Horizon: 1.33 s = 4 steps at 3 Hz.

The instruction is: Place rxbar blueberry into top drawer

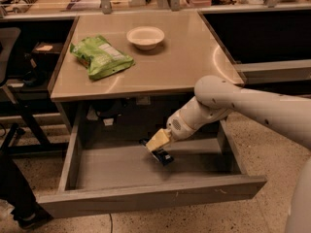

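Note:
The top drawer (146, 197) is pulled open below the table and its grey floor shows. My gripper (159, 148) reaches down into it from the right, over the middle of the drawer floor. It is opening to let go of the rxbar blueberry (164, 157), a small dark navy bar that sticks out below the tan fingers (156, 141) just above the drawer floor. The far end of the bar pokes out past the fingers.
On the tan table (184, 67) lie a crinkled green chip bag (101, 57) at the left and a white bowl (145, 37) at the back. A dark chair (9, 52) stands at the left. Shelves and clutter line the back.

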### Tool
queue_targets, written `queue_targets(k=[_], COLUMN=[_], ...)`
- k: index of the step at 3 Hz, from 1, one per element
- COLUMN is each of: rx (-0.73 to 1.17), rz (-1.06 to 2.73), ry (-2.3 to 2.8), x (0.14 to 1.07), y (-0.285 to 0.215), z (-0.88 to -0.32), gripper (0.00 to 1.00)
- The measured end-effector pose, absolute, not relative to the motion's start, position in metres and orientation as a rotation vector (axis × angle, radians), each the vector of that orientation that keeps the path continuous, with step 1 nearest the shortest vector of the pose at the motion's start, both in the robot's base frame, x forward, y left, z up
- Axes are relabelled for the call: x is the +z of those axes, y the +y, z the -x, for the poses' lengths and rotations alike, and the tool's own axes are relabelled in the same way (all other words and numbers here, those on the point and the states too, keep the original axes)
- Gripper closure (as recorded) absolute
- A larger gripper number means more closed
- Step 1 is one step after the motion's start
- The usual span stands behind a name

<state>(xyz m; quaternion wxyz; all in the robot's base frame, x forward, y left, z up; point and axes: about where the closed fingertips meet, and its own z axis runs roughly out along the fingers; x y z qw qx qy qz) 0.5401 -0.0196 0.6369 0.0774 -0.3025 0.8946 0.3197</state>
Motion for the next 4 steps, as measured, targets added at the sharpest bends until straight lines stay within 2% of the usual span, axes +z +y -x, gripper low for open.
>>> queue_targets(k=[2, 3, 4], rx=[0.958, 0.958, 0.958], rz=[0.906, 0.907, 0.907], ry=[2.68, 2.68, 2.68], x=[0.6369, 0.6367, 0.6367], y=[-0.0196, -0.0194, -0.0194], z=[-0.54, -0.54, -0.54], gripper=[0.17, 0.0, 0.0])
